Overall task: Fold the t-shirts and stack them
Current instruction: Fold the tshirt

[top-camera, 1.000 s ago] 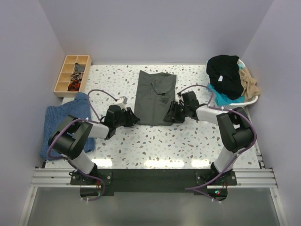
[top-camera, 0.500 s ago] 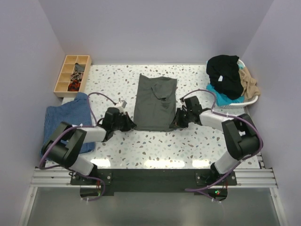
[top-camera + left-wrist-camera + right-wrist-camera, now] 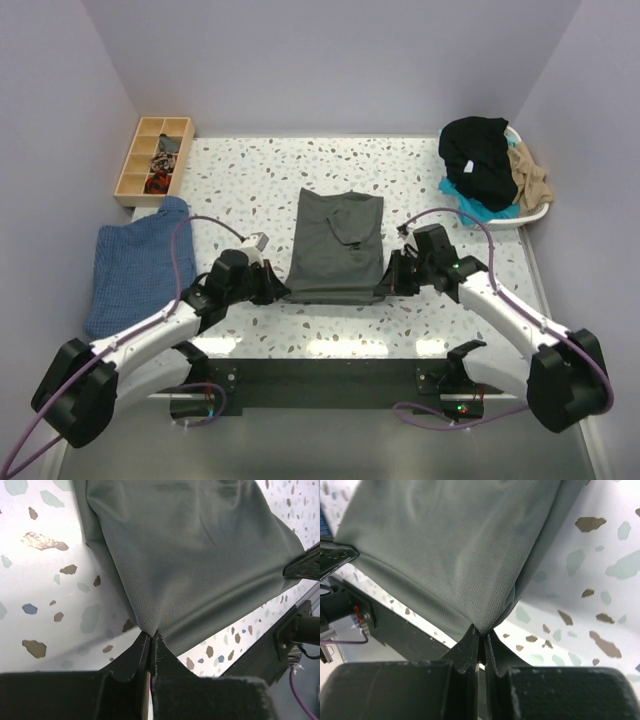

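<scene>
Two pinches carry this step: my left fingers (image 3: 134, 654) are clenched on the near-left corner of the charcoal-grey t-shirt (image 3: 336, 245), and my right fingers (image 3: 496, 652) are clenched on its near-right corner, with the hem stretched between them and raised a little off the desk (image 3: 240, 180). The shirt lies in the middle of the desk as a narrow panel with its sides turned in, the far end flat. I judge the fold is to bring this hem over to the far end. I would move both arms at one height and one pace, keep the hem gently taut so the turned-in sides do not spill open, lay it edge on edge, and let go only once the cloth rests. From the wrist views I cannot tell how many layers each pinch holds, since the tips are buried in the fabric, and from above the arms cover both corners. The black shirt (image 3: 478, 155), tan shirt (image 3: 530, 178) and teal shirt (image 3: 468, 207) are heaped in the white basket (image 3: 545, 207) at the far right; whether more lie beneath is hidden. A blue cloth (image 3: 140, 260) hangs over the left edge; I cannot say what it is.
</scene>
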You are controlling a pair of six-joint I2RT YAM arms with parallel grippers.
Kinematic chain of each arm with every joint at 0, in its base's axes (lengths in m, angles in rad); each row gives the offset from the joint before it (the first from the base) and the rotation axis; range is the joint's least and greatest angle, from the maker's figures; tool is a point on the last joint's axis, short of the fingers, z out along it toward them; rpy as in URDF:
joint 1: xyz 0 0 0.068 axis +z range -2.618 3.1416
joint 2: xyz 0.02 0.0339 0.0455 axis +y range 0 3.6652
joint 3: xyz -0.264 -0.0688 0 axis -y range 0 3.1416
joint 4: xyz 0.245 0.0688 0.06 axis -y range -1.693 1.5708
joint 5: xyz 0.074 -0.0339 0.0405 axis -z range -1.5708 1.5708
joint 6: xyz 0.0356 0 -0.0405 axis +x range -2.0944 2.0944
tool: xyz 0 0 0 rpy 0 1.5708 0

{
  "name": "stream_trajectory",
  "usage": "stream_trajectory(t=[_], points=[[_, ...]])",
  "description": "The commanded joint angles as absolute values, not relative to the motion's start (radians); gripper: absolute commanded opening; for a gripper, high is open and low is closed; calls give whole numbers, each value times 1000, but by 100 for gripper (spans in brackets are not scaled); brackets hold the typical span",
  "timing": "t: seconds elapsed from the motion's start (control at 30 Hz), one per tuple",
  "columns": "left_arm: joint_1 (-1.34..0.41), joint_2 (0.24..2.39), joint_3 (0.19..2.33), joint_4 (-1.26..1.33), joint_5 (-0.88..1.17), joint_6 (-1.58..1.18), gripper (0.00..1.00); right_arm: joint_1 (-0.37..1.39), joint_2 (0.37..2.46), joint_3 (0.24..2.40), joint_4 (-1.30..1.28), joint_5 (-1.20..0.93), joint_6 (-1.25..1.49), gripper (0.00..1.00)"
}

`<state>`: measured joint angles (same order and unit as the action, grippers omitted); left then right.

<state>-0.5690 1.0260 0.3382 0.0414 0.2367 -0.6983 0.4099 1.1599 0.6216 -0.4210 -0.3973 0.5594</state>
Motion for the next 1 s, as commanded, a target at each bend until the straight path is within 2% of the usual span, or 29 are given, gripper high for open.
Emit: stream_trajectory(t=[0.0, 0.17, 0.43, 0.73, 0.97], points=[[-578, 937, 391, -110, 123, -735, 0, 410, 1039, 665, -563, -362, 549, 8], [-578, 1014, 561, -141, 58, -678, 0, 410, 1087, 781, -574, -313, 503, 10], [-568, 1316, 809, -100, 3, -578, 1, 405, 1373, 1023, -569, -200, 416, 6], [-492, 1609, 1058, -95, 41, -534, 1, 364, 1649, 1242, -575, -193, 385, 5], [-443, 1765, 1209, -78, 84, -509, 0, 298, 1778, 1396, -597, -216, 370, 4]])
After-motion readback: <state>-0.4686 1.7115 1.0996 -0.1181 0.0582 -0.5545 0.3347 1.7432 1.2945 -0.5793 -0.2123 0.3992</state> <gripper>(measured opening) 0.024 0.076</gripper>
